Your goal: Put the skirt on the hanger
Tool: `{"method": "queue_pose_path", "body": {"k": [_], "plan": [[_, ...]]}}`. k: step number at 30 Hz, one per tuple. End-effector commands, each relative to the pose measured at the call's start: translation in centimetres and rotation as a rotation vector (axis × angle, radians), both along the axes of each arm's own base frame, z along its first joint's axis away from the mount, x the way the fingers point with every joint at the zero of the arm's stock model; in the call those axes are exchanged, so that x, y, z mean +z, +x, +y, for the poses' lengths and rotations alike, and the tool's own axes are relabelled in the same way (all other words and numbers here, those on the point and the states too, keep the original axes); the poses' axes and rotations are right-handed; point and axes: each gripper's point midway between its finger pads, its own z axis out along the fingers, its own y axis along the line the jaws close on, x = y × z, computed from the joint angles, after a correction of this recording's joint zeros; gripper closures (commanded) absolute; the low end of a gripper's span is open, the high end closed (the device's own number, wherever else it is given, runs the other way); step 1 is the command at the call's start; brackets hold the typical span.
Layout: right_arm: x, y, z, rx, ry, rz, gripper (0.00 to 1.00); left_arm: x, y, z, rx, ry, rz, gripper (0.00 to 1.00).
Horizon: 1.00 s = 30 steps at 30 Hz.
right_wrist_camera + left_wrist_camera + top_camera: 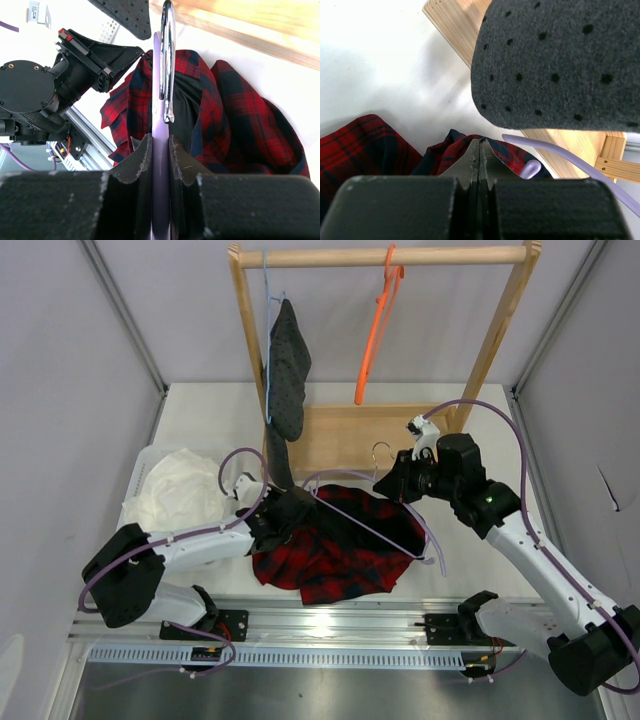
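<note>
The red-and-black plaid skirt [335, 550] lies crumpled on the table in front of the rack. The lilac hanger [365, 525] lies across it, with its metal hook [380, 450] at the far side. My right gripper [398, 480] is shut on the hanger's neck just below the hook; the lilac plastic [159, 127] shows between its fingers, with the hook [167, 60] and the skirt [235, 125] beyond. My left gripper [285, 512] sits at the skirt's upper left edge. In the left wrist view its jaws are closed, the skirt [455, 147] is bunched up around their tips, and a hanger arm [560, 155] passes just to the right.
A wooden rack [385, 257] stands at the back and carries a dark grey dotted garment [288, 370] on a light blue hanger [268, 300], and an orange hanger [378, 325]. The dotted garment hangs just above the left gripper [560, 60]. A white cloth [180, 490] lies at the left.
</note>
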Motion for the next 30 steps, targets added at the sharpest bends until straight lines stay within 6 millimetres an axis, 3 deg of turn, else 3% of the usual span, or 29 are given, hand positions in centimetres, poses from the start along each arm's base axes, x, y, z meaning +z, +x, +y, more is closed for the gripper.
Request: {"method": "queue_pose_path", "body": {"k": [1, 12, 24, 30], "plan": [[2.8, -0.1, 0.3, -0.004, 0.055, -0.046, 1.0, 1.1, 0.7, 0.6, 0.057, 0.005, -0.05, 1.0], [2.3, -0.7, 1.0, 0.001, 0.077, -0.018, 1.0, 1.1, 1.1, 0.0, 0.058, -0.009, -0.05, 1.0], [0.3, -1.4, 1.0, -0.003, 0.058, 0.01, 1.0, 1.4, 1.3, 0.0, 0.06, -0.027, -0.067, 1.0], [0.4, -1.2, 1.1, -0.007, 0.063, 0.006, 1.0, 1.5, 1.4, -0.2, 0.051, -0.027, -0.07, 1.0]]}}
